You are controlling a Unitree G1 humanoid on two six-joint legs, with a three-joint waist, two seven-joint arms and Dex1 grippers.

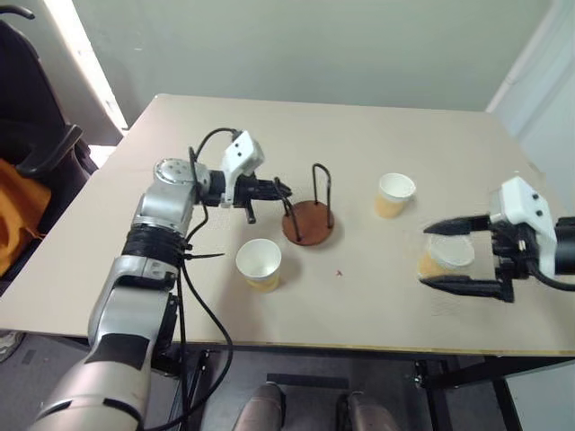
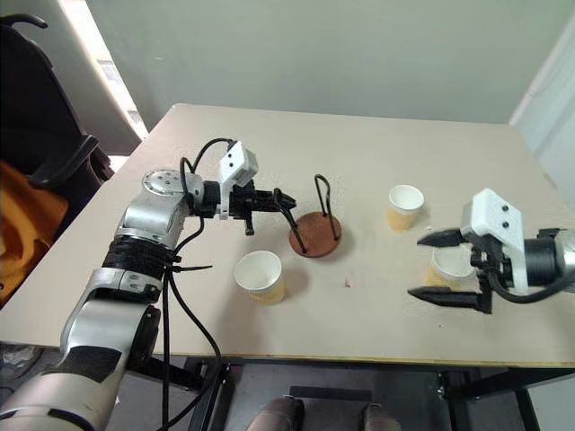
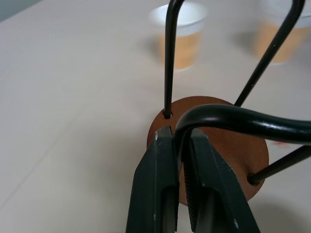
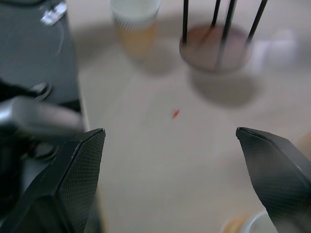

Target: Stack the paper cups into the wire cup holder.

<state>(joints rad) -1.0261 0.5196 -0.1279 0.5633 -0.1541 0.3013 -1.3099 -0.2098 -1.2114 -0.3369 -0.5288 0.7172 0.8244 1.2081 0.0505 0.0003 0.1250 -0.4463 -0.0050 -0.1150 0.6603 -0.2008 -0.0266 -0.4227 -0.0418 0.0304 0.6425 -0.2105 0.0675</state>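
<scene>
Cups are all still outside the holder (image 1: 308, 222), so by the look of it no stacking is done yet. The holder stands mid-frame in the eye views, empty, its brown disc bare between the black wire loops. One cup (image 1: 259, 264) sits upright lower left of it, another (image 1: 394, 195) to its upper right, and a third (image 1: 446, 256) on the right part of the table (image 1: 386, 135), below the spread fingers of the right gripper (image 1: 454, 255). Those fingers stand wide apart and touch nothing I can make out. The left gripper (image 1: 282, 191) reaches to the holder's near loop.

What it does there the eye views leave vague. The left wrist view settles it: the two fingers (image 3: 155, 189) are pressed together on the curved top of a wire loop, pinching it. That view also shows two cups blurred beyond the disc. The right wrist view shows the wide gap between its own fingers, with a small red speck (image 4: 175, 113) on the table, the holder and one cup farther off. All three cups remain to be placed.
</scene>
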